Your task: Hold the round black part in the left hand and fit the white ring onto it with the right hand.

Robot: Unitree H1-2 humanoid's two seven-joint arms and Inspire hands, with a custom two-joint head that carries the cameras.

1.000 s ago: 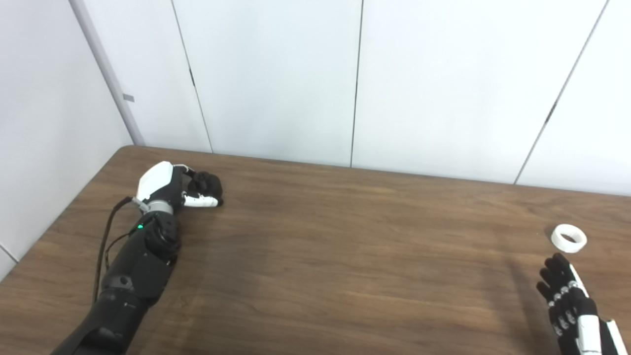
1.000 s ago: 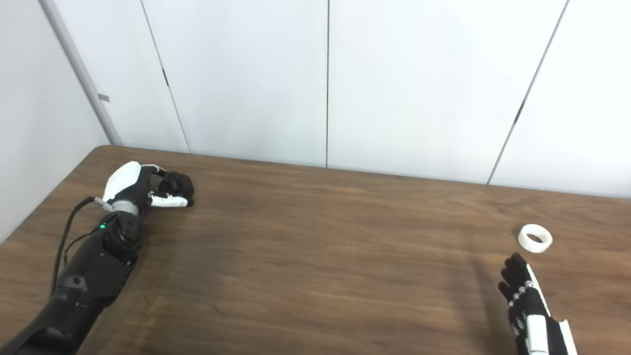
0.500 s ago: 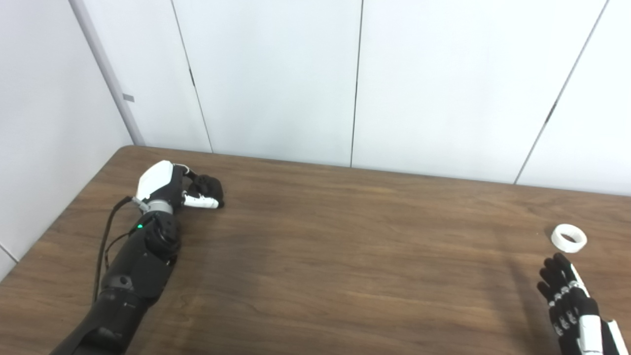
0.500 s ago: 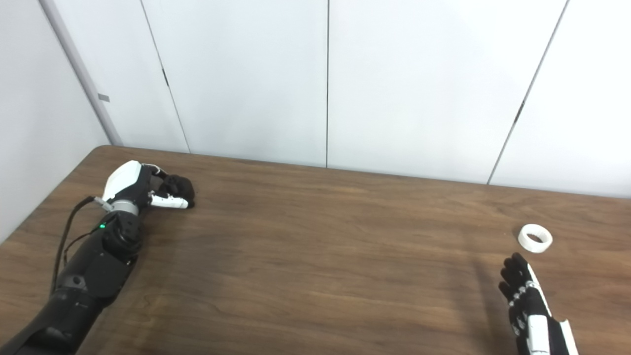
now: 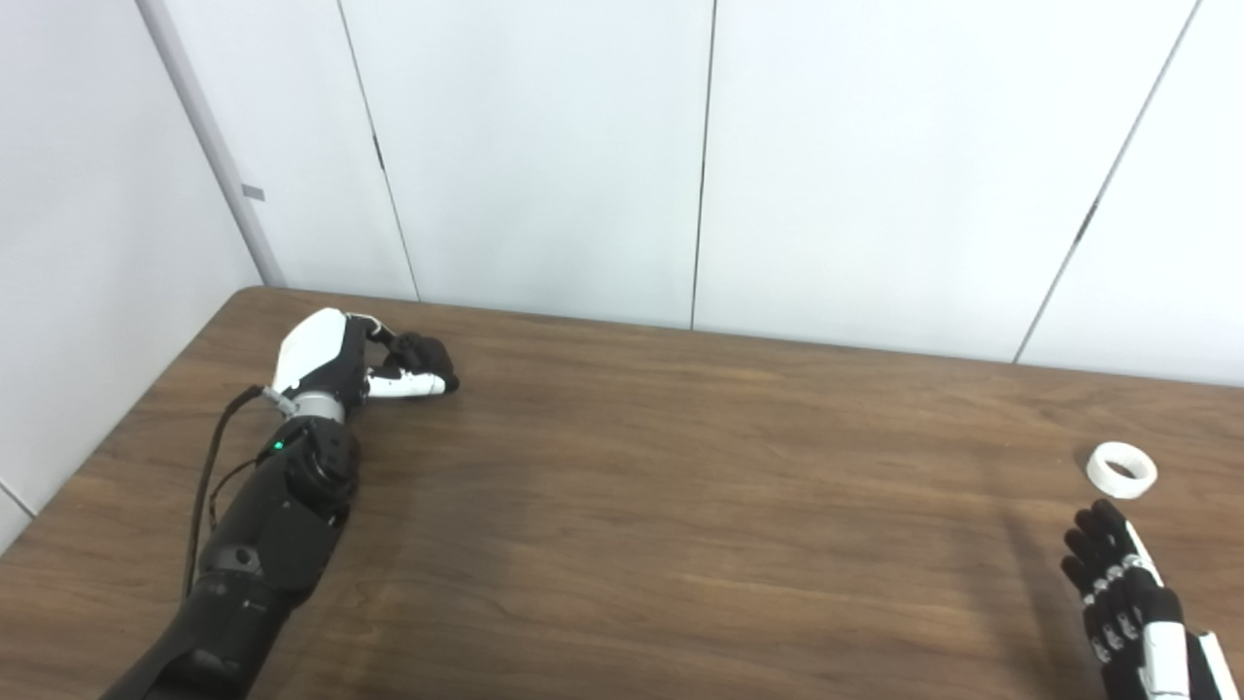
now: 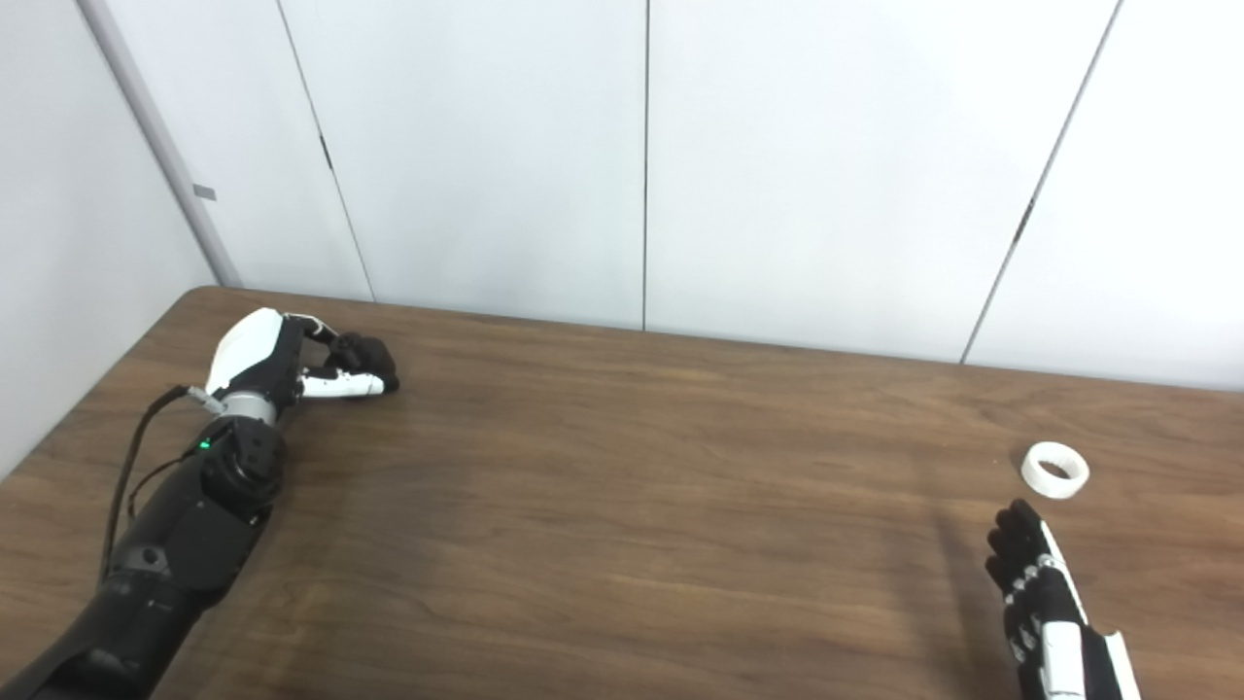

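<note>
At the table's far left corner my left hand (image 5: 362, 364) is curled around the round black part (image 5: 420, 352), fingers over it and the white thumb under it. The part is dark against the dark fingers, so its outline is hard to make out. The white ring (image 5: 1122, 469) lies flat on the wooden table (image 5: 680, 486) at the far right. My right hand (image 5: 1118, 583) sits low at the bottom right, just in front of the ring and not touching it. Its fingers are straight and apart, with nothing in them.
White wall panels (image 5: 700, 156) stand right behind the table's far edge. A black cable (image 5: 209, 467) runs along my left forearm. Bare wood stretches between the two hands.
My left hand has moved a little up and to the right with the black part in its fingers. The right hand and the ring have stayed where they were.
</note>
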